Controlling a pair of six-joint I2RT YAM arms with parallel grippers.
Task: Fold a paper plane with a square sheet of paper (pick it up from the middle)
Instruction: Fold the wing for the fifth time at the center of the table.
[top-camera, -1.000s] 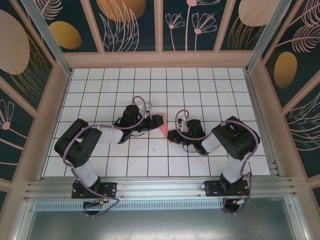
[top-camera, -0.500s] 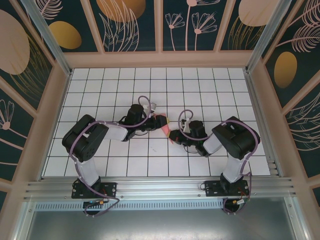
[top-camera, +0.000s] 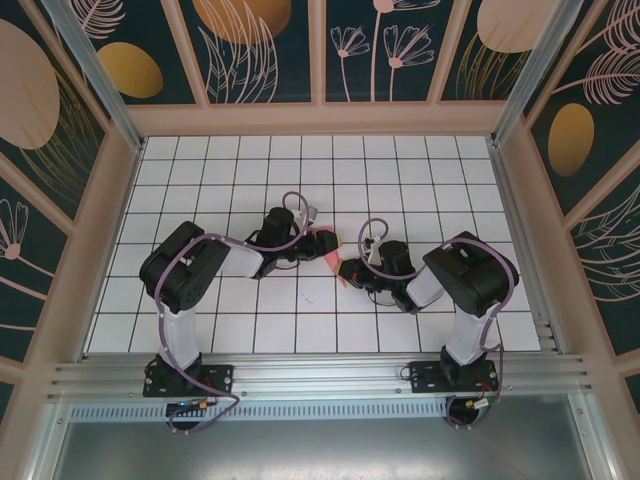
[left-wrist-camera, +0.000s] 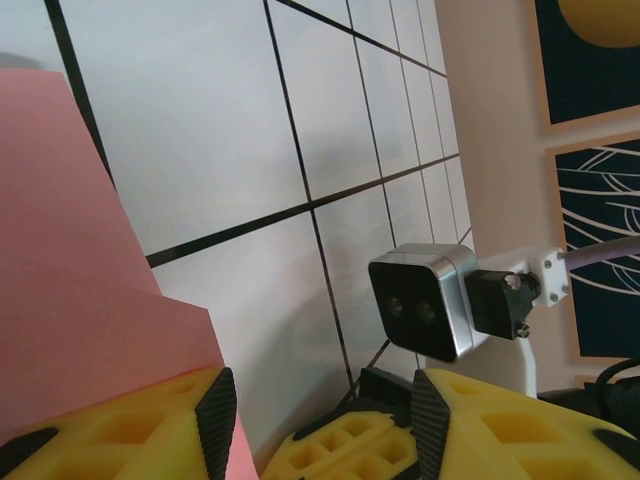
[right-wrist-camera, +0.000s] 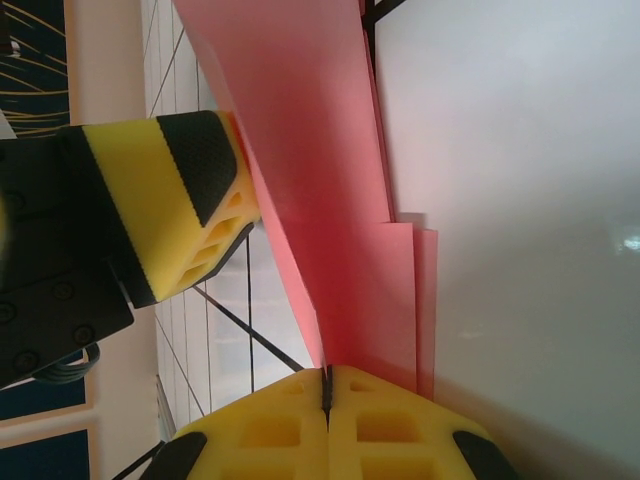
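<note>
Right gripper (right-wrist-camera: 326, 385): fingers fully closed, no gap between the yellow pads, pinching the paper plane (right-wrist-camera: 320, 200) at its narrow end. The paper plane is folded salmon-pink paper, with several layers stepped along one edge just beyond the right gripper.

Its long axis runs straight out from the right gripper's tips. It is narrowest in the pinch and widens going away. The far end is cut off by the frame edge in the right wrist view, so I cannot tell which end is the nose. The main panel looks tilted up on edge off the table (top-camera: 300, 330). The stepped flaps sit lower, next to the white surface; contact there is unclear.

Top view: the paper plane (top-camera: 326, 243) sits just beyond the right gripper (top-camera: 345, 268), on the side away from that arm's base. The axis runs diagonally from the right gripper toward the left gripper (top-camera: 306, 242). It is too small here to read the shape.

Left gripper: jaws roughly halfway apart and not clamped on anything, with white tiles visible between the fingers in the left wrist view.
- Right wrist view: one left finger (right-wrist-camera: 170, 190) lies against the paper's side, a little out from the right gripper.
- Left wrist view: the paper plane (left-wrist-camera: 70, 250) rests against the outside of one finger (left-wrist-camera: 120, 425), and the other finger (left-wrist-camera: 520, 430) is off the paper.
- The right gripper's wrist camera (left-wrist-camera: 420, 312) is across the gap.
</note>
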